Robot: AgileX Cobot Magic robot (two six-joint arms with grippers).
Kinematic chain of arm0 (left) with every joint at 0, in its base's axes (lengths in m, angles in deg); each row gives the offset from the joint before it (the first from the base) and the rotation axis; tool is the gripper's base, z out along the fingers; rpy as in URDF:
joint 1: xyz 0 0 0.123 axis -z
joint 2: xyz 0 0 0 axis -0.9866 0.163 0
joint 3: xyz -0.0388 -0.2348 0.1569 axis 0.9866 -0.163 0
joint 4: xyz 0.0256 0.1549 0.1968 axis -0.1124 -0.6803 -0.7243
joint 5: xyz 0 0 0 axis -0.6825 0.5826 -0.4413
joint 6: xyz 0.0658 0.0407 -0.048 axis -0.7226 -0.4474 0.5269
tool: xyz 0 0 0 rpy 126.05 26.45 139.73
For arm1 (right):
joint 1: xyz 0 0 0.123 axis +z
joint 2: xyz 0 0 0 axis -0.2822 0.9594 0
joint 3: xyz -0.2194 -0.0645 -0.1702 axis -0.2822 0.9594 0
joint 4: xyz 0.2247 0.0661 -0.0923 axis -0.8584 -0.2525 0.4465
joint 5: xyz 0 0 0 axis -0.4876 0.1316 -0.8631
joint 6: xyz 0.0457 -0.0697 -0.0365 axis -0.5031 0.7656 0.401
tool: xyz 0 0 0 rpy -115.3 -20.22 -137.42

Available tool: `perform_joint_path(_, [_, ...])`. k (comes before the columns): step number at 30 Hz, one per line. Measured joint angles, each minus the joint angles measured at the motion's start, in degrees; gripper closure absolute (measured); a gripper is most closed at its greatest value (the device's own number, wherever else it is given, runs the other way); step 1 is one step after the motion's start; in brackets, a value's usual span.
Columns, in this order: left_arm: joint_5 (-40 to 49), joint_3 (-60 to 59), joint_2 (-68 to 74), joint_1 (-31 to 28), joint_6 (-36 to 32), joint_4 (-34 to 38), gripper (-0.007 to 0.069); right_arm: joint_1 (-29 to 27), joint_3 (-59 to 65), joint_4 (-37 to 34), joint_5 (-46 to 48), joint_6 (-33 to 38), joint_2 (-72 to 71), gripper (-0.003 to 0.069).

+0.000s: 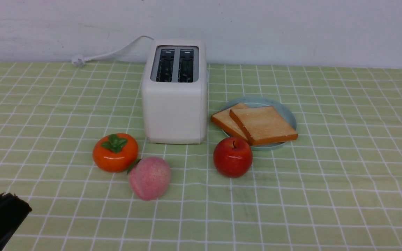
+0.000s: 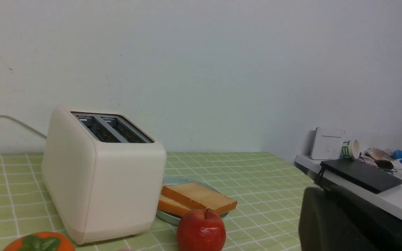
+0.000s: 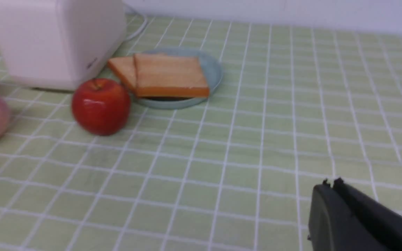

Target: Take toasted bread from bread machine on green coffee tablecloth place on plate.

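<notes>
Both slices of toasted bread (image 1: 257, 124) lie on the pale blue-green plate (image 1: 286, 113), the upper slice overlapping the lower one and jutting slightly over the plate's near rim. The plate sits on the green coffee tablecloth (image 1: 344, 174) just to the right of the white bread machine (image 1: 175, 104), whose two dark slots stand empty on top; its white cord trails off to the left along the wall.

A red apple (image 1: 232, 157) stands in front of the plate, close to its near rim. A persimmon (image 1: 115, 152) and a pink peach (image 1: 149, 177) sit side by side in front of the bread machine's left corner, touching or nearly so.

The left tool (image 1: 14, 204) shows at the lower left edge of the front view, high over the cloth, its jaws together and holding nothing. The right tool (image 3: 330, 184) appears only in its own wrist view, over bare cloth well apart from the plate, jaws pressed together, empty and touching nothing.
</notes>
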Motion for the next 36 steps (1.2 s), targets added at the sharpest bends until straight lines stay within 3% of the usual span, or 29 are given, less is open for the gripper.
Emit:
perform_joint_path(1, [0.0,0.0,0.0,0.0,0.0,0.0,0.0617,-0.3,6.7,0.2,-7.1,0.3,-2.0,0.0678])
perform_joint_path(4, [0.0,0.0,0.0,0.0,0.0,0.0,0.0613,-1.0,13.9,0.3,-12.1,0.4,-3.0,0.0678])
perform_joint_path(11, [0.0,0.0,0.0,0.0,0.1,0.0,0.0606,-1.2,15.4,0.8,-7.3,-0.1,-3.0,0.0678])
perform_joint_path(36, [0.0,0.0,0.0,0.0,0.1,0.0,0.0595,-1.2,15.3,0.8,-7.0,-0.1,-3.0,0.0669])
